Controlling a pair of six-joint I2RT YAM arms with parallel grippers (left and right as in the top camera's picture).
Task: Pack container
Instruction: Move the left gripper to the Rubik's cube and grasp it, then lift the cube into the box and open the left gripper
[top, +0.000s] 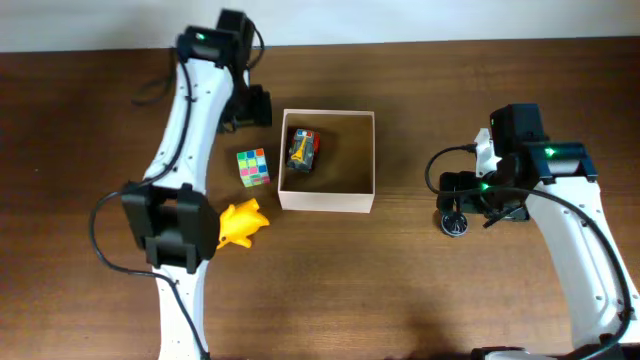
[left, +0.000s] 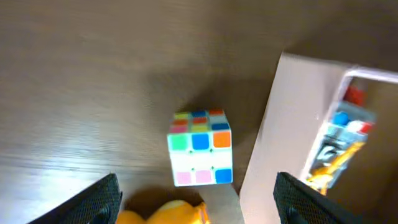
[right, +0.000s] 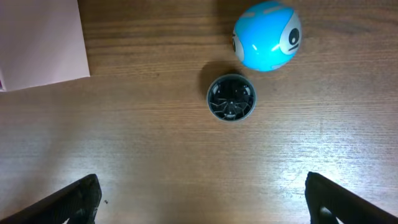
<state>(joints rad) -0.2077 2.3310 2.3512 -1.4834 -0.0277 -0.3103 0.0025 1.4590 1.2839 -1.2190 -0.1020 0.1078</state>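
Note:
The container (top: 328, 203) is a square white box with a tan inside, at the table's middle. A red, blue and yellow toy (top: 302, 150) lies inside it. The container's white wall (left: 273, 124) and the toy (left: 339, 146) also show in the left wrist view. A colour cube (top: 253, 167) (left: 200, 149) and a yellow duck toy (top: 242, 224) (left: 161, 214) lie left of it. My left gripper (top: 200, 232) (left: 199, 202) is open and empty above the cube. My right gripper (top: 475, 200) (right: 208, 202) is open and empty, high above the table.
A small dark round cap (top: 455, 222) (right: 231, 98) lies right of the container. A blue ball with eyes (right: 267, 35) lies just beyond it, hidden under my right arm in the overhead view. A container corner (right: 40, 40) shows at the right wrist view's top left.

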